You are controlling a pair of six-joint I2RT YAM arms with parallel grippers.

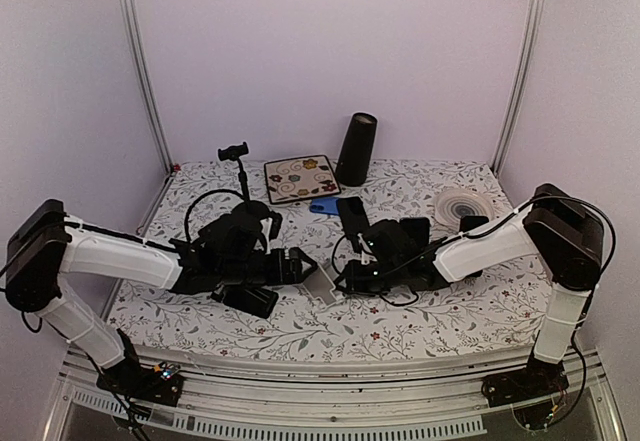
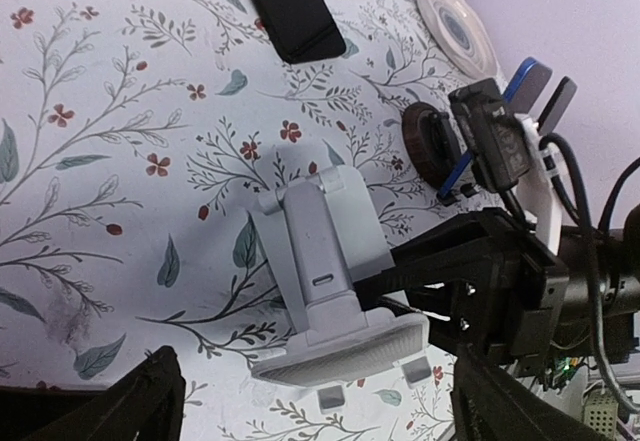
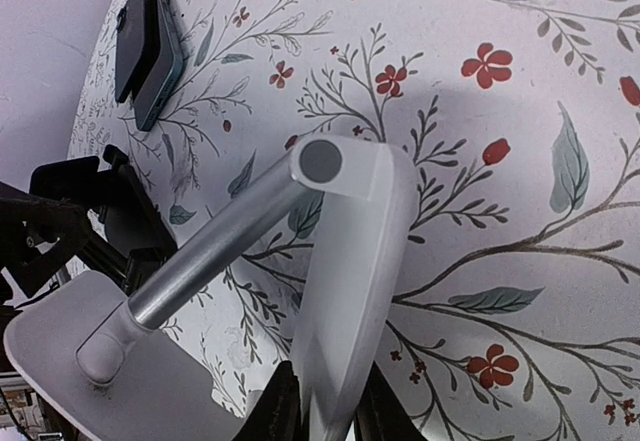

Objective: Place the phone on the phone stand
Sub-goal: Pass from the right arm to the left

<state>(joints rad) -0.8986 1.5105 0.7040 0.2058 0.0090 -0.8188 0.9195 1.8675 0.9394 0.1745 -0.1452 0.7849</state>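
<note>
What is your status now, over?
Left end effector open, at phone stand. Right end effector shut on phone stand. Phone flat on table, untouched. Nothing blocks it.

The phone stand (image 1: 321, 284) sits mid-tabletop (image 1: 440, 311), boxed in from both sides. The left end effector (image 2: 315, 416) straddles its upper plate with fingers spread wide, and the right end effector (image 3: 322, 409) pinches its base. Just behind, the phone (image 1: 352, 211) lies flat, open from above, with a blue item (image 1: 322, 205) just beside it. A patterned tile (image 1: 301, 178), dark cylinder (image 1: 355, 148) and small tripod (image 1: 236, 161) line the back, and a white disc (image 1: 462, 205) lies to the right. The front strip of tabletop offers free passage.
</note>
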